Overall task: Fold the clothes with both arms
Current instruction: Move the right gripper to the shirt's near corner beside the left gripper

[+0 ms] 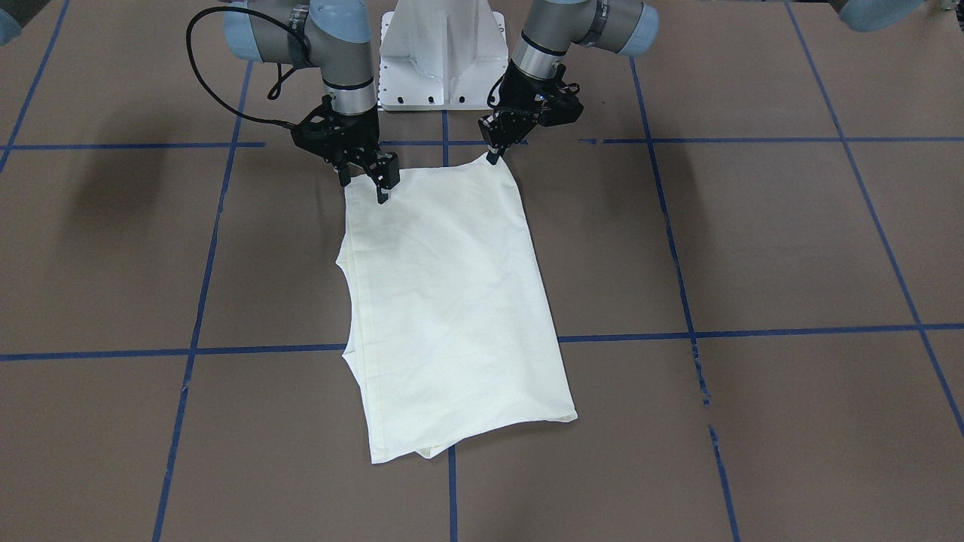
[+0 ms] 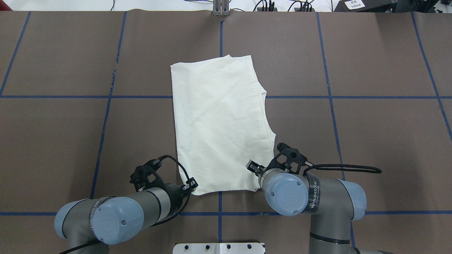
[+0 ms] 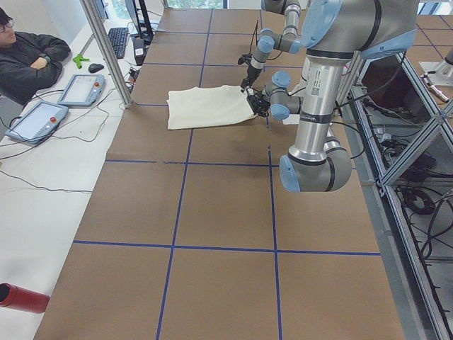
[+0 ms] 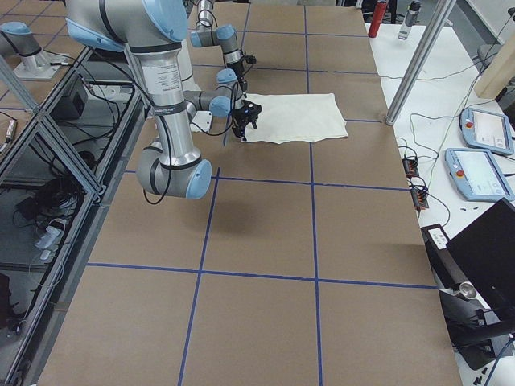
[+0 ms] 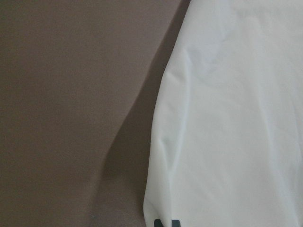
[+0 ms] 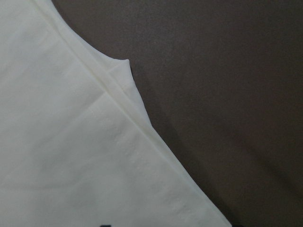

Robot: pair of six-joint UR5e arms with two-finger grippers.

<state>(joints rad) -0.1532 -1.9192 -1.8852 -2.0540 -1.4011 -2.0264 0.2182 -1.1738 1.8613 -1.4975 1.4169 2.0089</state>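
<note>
Cream-white T-shirt (image 1: 452, 301), plain side up and folded into a long cloth panel, lies flat on the brown worktop (image 1: 753, 241) and runs straight away from both end effectors. Its short near edge spans the gap between them. The long edge ahead of the left end effector (image 1: 492, 156) is straight. The one ahead of the right end effector (image 1: 364, 188) is stepped, with under-layers jutting outward.

The left end effector's fingers are pressed together on the near corner, which peaks slightly off the worktop. The right end effector's fingers are spread, tips down at the other near corner, one over the cloth and one at its edge.

Outward of each stretches flat worktop crossed by blue tape lines (image 1: 211, 248). Behind them stands a white metal pedestal base (image 1: 443, 60). A black cable (image 1: 189, 47) loops beside the grey right arm (image 1: 339, 38).
</note>
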